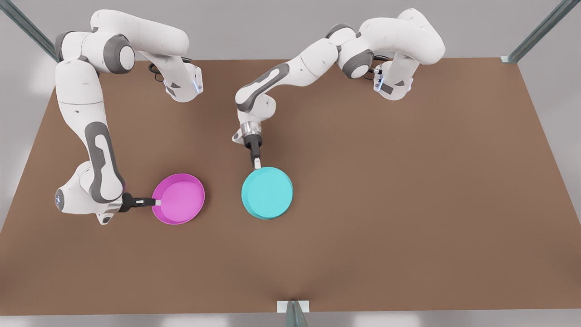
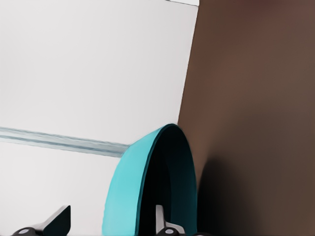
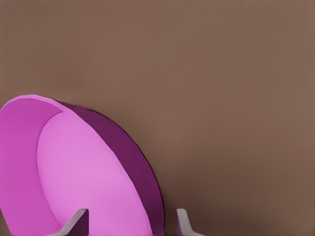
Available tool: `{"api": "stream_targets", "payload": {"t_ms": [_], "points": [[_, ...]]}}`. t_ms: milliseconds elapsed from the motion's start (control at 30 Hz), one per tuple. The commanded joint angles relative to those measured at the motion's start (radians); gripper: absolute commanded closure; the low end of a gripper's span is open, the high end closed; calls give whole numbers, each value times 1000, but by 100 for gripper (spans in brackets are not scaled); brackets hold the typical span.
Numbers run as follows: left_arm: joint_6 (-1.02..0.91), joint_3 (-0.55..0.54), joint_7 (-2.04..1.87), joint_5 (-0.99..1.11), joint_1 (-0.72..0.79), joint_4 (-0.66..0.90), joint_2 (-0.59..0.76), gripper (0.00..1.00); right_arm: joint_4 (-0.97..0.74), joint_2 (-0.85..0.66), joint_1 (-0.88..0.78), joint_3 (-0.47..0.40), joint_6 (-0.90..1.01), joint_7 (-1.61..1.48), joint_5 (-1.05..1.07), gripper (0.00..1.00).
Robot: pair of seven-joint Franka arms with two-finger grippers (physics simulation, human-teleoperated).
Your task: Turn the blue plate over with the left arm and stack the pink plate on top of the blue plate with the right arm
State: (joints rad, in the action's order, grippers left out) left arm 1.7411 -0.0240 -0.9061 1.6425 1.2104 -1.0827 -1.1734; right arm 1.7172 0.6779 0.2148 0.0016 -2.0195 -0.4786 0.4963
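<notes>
The blue plate lies near the table's middle with its flat plain underside facing up. My left gripper is at its far rim, on the arm at the front view's right. In the left wrist view the left gripper is open and straddles the blue plate's rim, with one finger inside the dish. The pink plate sits hollow side up on the front view's left. My right gripper reaches its rim from the left. In the right wrist view the right gripper is open, with the pink plate's rim between its fingers.
The brown table stretches wide to the front view's right and toward the near edge. Metal frame posts stand at the near edge's middle and at the far corners. About a hand's width of table separates the two plates.
</notes>
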Motion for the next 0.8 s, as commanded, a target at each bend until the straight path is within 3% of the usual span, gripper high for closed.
{"api": "stream_targets", "payload": {"t_ms": [0, 200, 400, 467, 567, 633, 700, 767], "points": [[6, 1, -36, -35, -2, 0, 1, 7, -1, 0, 0, 0, -5, 0, -16, 35], [69, 16, -534, 99, -3, 3, 14, 1, -1, 0, -2, 2, -31, 0, -33, 35], [55, 1, -548, 48, 3, -5, 57, 2, -1, 5, -2, 2, -30, -2, -33, 38], [72, 0, -464, -131, -31, -178, 311, 3, -1, 5, -2, 2, -28, -3, -33, 44], [271, 0, -452, -196, -176, -549, 717, 3, -2, 17, -2, 2, -30, -9, -35, 49], [390, 0, -231, -403, -345, -597, 883, 3, -2, 23, -2, 2, -31, -9, -50, 49], [486, 12, 240, -835, -563, -565, 1032, 3, -10, 23, -2, 2, -25, -9, -53, 54], [479, 22, 821, -1395, -822, -465, 1080, 2, -10, 23, -2, 2, -21, -9, -53, 57]]}}
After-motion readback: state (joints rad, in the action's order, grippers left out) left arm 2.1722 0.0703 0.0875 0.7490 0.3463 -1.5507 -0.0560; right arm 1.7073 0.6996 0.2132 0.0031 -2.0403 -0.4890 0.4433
